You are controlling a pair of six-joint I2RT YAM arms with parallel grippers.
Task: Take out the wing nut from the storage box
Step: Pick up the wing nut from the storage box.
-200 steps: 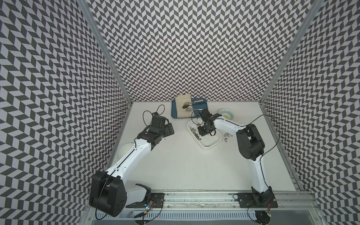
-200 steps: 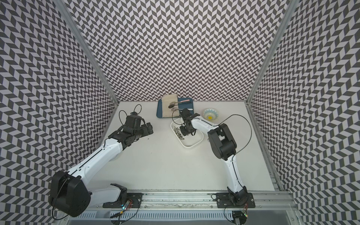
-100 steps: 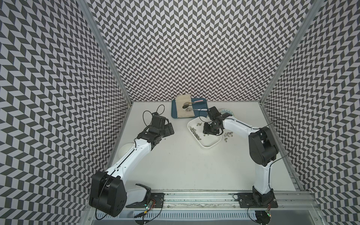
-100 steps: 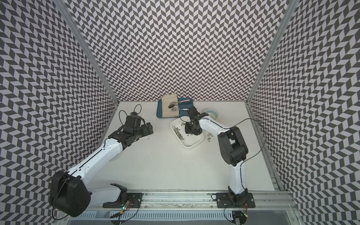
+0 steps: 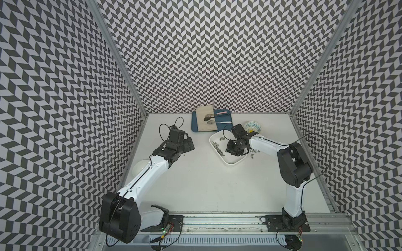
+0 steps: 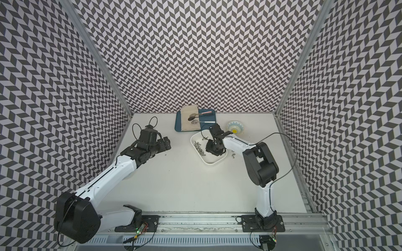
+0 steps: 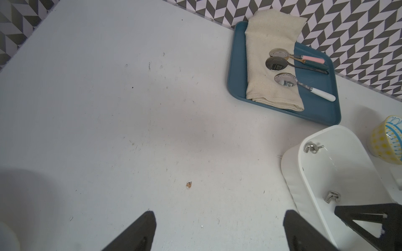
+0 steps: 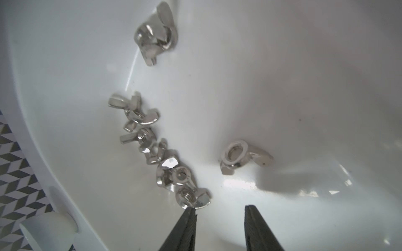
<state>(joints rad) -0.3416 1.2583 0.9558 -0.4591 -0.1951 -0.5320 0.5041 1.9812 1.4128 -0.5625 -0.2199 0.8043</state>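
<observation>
Inside the storage box (image 8: 54,87), right gripper (image 8: 220,208) hovers narrow-open and empty, just beside a row of wing nuts (image 8: 180,173). 1 lone wing nut (image 8: 241,156) sits apart and looks the easier pick. Small, light, hard, slick steel: pinch across the wings. Left gripper (image 7: 219,213) wide, idle.

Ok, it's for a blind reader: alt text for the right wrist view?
The right gripper, open and empty, points into the white storage box at the end of a row of wing nuts; a lone wing nut lies nearby.
</observation>
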